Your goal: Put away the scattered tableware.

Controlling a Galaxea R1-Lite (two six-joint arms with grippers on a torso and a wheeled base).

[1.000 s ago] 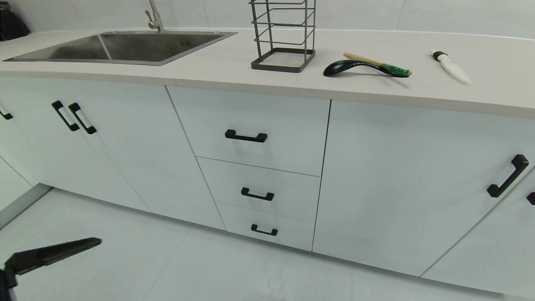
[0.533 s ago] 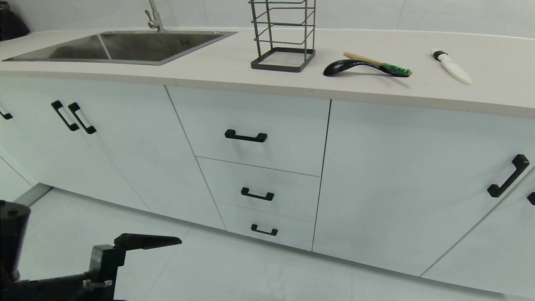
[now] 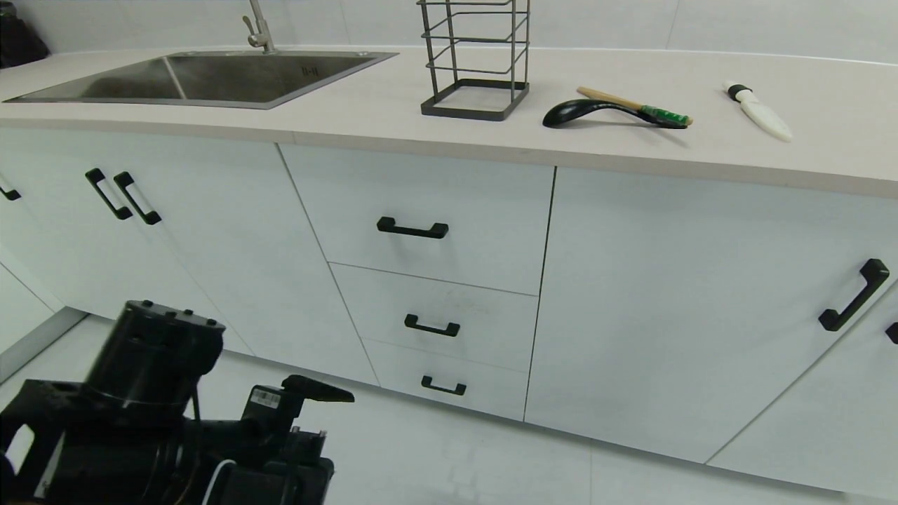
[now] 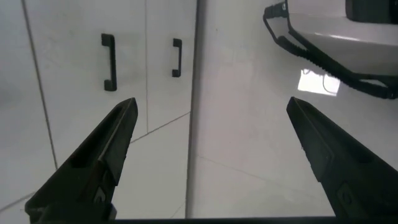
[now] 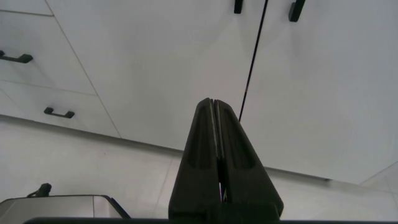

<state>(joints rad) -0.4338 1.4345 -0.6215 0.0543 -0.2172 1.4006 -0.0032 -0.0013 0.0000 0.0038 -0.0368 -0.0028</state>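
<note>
Bright even light; floor (image 4: 317,81) glare, perhaps overhead.

Surface: pale beige countertop (image 3: 351,119).
Left end: stainless steel sink (image 3: 266,77) set into the top, with a steel faucet (image 3: 259,31) at its far rim.
Middle: black wire rack (image 3: 466,114), upright, its square base flat on the top.
Right of rack: black curved spoon (image 3: 572,112). A wooden-handled utensil with green band (image 3: 610,98) meets its handle end.
Far right: white tapered utensil with black collar (image 3: 761,116), lying flat, well apart from the pair.
</note>
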